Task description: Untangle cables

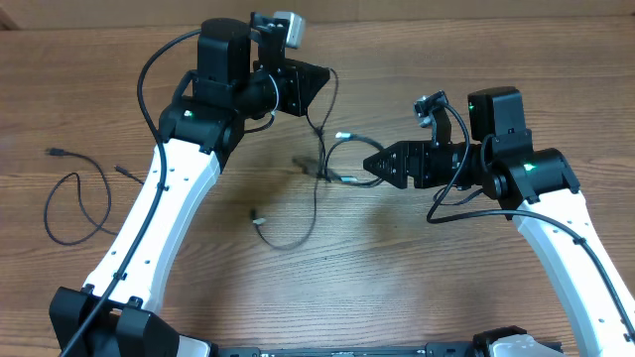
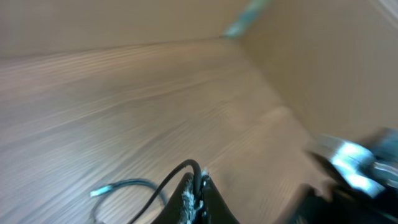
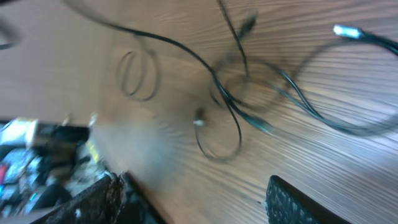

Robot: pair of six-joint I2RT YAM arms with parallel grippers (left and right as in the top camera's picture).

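Overhead: left pincer [image 1: 319,87] closed on one strand [image 1: 322,129], held away from the cables [image 1: 332,171], apparently to draw that strand free | right pincer [image 1: 371,164] open, gripping nothing, tips just right of the cables, seemingly ready to pin them | loose cord [image 1: 69,203] flat on desk [image 1: 446,288], well apart at left.

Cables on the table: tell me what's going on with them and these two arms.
The left gripper is shut on a thin black cable, which runs down into the knot of looped cables in the middle of the table. The right gripper is open and points at the knot from the right, holding nothing. One more lone cable lies by itself far to the left, apart from the rest.
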